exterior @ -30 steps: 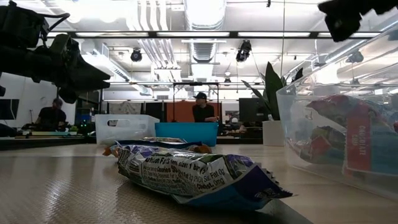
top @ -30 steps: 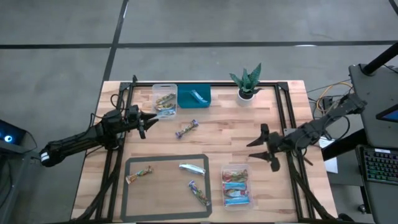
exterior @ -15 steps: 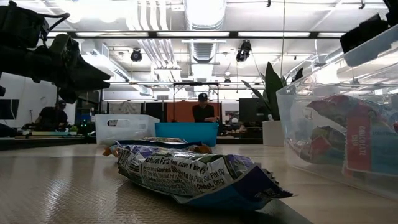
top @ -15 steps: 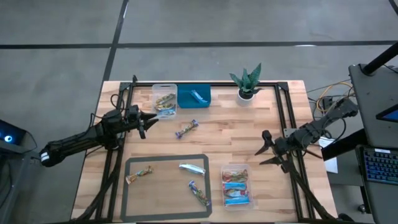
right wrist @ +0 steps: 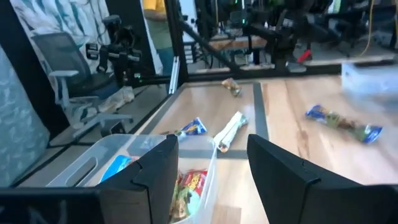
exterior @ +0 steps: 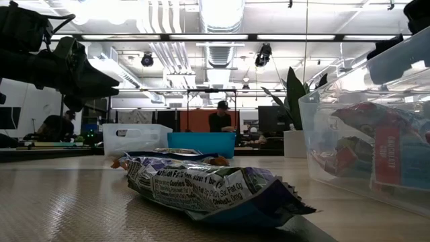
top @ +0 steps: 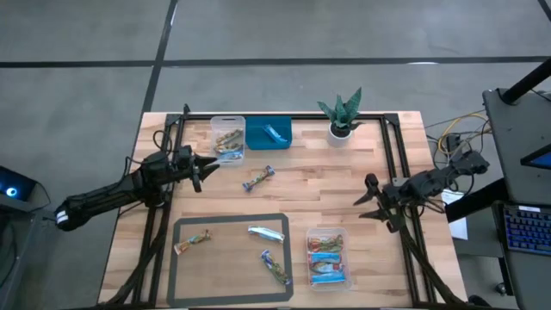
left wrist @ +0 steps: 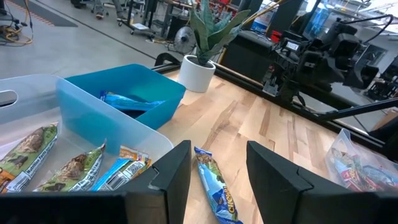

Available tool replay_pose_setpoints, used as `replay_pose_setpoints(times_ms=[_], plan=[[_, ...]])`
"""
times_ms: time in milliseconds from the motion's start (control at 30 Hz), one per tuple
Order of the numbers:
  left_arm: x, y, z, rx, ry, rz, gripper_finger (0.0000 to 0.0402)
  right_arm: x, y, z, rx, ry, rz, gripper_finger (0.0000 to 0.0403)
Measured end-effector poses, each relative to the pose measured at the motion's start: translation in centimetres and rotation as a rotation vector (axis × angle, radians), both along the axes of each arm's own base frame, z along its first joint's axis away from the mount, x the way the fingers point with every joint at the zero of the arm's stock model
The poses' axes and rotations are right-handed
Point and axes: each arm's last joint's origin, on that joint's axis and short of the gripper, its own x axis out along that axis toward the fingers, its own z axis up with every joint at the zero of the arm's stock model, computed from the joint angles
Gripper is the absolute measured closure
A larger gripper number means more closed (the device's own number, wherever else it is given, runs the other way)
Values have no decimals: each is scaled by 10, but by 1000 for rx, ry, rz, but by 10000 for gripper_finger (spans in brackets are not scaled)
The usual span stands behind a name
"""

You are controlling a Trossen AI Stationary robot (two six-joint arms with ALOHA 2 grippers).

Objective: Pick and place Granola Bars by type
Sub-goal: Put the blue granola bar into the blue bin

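Observation:
My left gripper [top: 207, 165] hovers open over the table's far left, beside the far clear tub [top: 228, 138] that holds green and brown bars. Just past its fingers a blue-and-white bar [left wrist: 214, 186] lies flat on the wood [top: 258, 178]. My right gripper [top: 368, 200] is open and empty, up over the right side, near the tub of mixed bars [top: 329, 256]. Three more bars lie flat on the grey-framed mat: a brownish one [top: 192, 241], a silvery-white one [top: 266, 232] and a blue-ended one [top: 275, 267]. A bright blue bar lies in the teal bin [top: 269, 133].
A potted plant [top: 343, 116] stands at the far edge, right of the teal bin. Black frame rails [top: 392, 164] run along both sides of the table. In the low view a bar [exterior: 208, 185] lies close in front and the near tub's wall [exterior: 369, 141] fills the right.
My right arm has drawn back toward the table's right edge, carrying its open gripper a little away from the near tub. The left arm and all bars have stayed where they were.

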Motion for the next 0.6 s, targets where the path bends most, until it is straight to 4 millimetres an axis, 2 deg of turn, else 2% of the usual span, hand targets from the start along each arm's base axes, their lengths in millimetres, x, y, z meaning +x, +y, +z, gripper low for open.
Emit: replay_pose_setpoints(times_ms=[267,600], plan=[[0,0,0,0,0,0,264,1,-4,1,-54,-31,-49,220],[0,0,0,0,-1,0,264,4,-9,0,-59,2,-196,220]])
